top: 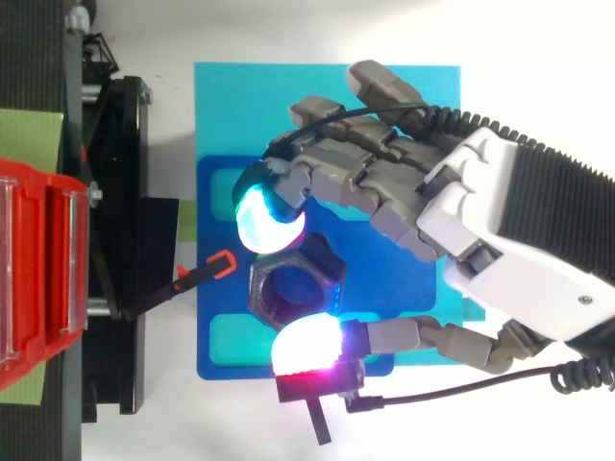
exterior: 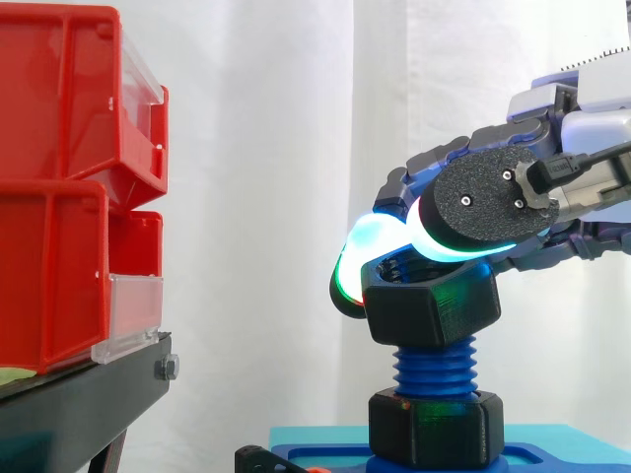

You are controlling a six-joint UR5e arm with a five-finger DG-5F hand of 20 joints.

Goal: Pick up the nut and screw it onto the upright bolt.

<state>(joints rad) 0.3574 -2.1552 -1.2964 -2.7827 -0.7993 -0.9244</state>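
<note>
Found the hand (top: 500,240) closed in a pinch on the nut (top: 296,283), with one glowing pad (top: 269,219) at the nut's 11 o'clock and another at its 6 o'clock in the top view. Located the nut at 9 o'clock from the palm, sitting on top of the upright bolt (exterior: 434,370), above a second black nut (exterior: 434,426) at the bolt's foot. Noted the bolt's long axis running straight from 12 to 6 in the side view. Judged the nut's bore axis slightly off that line, leaning toward 11, with the right edge higher than the left. Rated cross-threading as the risk. Recommend levelling the nut before turning. Cannot confirm thread engagement from either view.
</note>
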